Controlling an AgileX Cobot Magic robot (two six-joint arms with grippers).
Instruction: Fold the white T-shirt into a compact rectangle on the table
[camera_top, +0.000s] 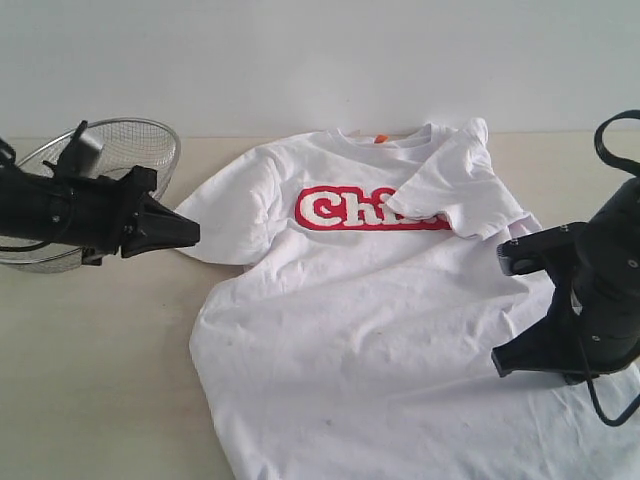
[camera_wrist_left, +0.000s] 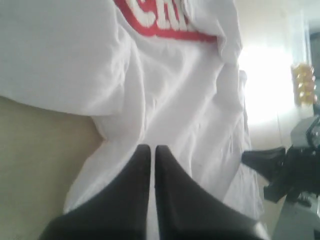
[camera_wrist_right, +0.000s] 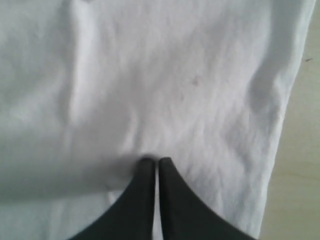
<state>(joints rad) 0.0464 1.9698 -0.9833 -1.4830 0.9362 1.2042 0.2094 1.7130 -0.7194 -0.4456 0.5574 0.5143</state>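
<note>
Presently left tool (camera_top: 192, 234) and right tool (camera_top: 500, 362) are closed, empty; the left tip sits just beside the white T-shirt's (camera_top: 350, 330) outspread sleeve (camera_top: 235, 210).

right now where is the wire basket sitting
In the exterior view the wire-mesh basket sits at the far left of the table, near the back wall. It is partly behind the left arm and left of the white T-shirt.

left arm (camera_top: 60, 210): matte black, bulky housing | left gripper (camera_top: 192, 233): black tapered wedge fingers | right arm (camera_top: 610, 270): black, rounded casing | cable (camera_top: 603, 140): thin, black, looped
</note>
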